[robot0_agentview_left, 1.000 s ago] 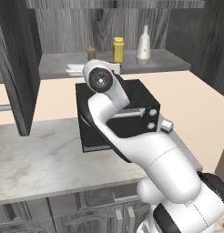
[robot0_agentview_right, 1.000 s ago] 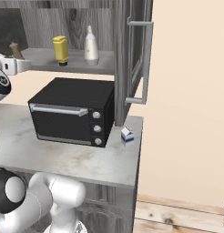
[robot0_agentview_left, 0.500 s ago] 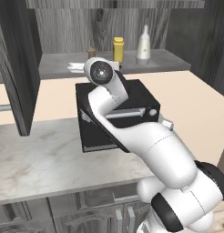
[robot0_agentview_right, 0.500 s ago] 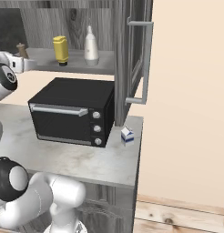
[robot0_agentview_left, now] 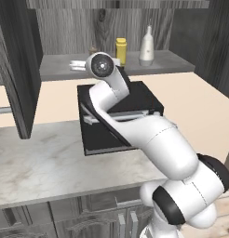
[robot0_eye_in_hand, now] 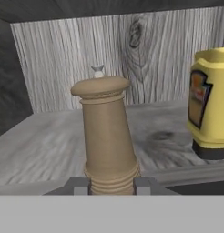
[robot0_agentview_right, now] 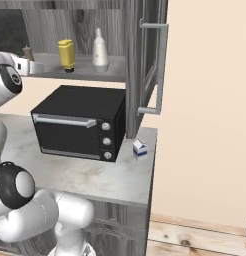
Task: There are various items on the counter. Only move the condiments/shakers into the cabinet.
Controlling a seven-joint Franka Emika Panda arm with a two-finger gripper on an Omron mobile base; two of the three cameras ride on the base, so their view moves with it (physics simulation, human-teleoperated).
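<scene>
so i'm up at the dark grey wood-grain wall cabinet [robot0_agentview_left: 23,69] right now, arm stretched over the black toaster oven [robot0_agentview_right: 80,121], and my pincer [robot0_eye_in_hand: 111,186] has its two dark tips on either side of the base of the small brown wooden mill-shaped shaker [robot0_eye_in_hand: 108,136]. it looks like i'm gripping it, tips snug against the ribbed bottom, and the mill is held upright in the air at the grey shelf's front edge, not set down yet. the yellow squeeze bottle with a label [robot0_eye_in_hand: 210,102] is already on the shelf just beside it, and the white narrow-necked bottle [robot0_agentview_right: 99,50] stands past that one, so my guess is this is the last of the three condiments and i'm still carrying it in towards the shelf. next thing should be moving the mill further in over the shelf, still gripped, then setting it down and letting go cleanly: spread the tips without nudging the mill, since it's tall and narrow and would tip easily, then back straight out so i don't clip the yellow bottle next door. the small blue-and-white box [robot0_agentview_right: 139,148] sits on the light grey marble-patterned counter [robot0_agentview_left: 37,162] by the oven, and that's fine, it isn't a condiment so it stays put.
</scene>
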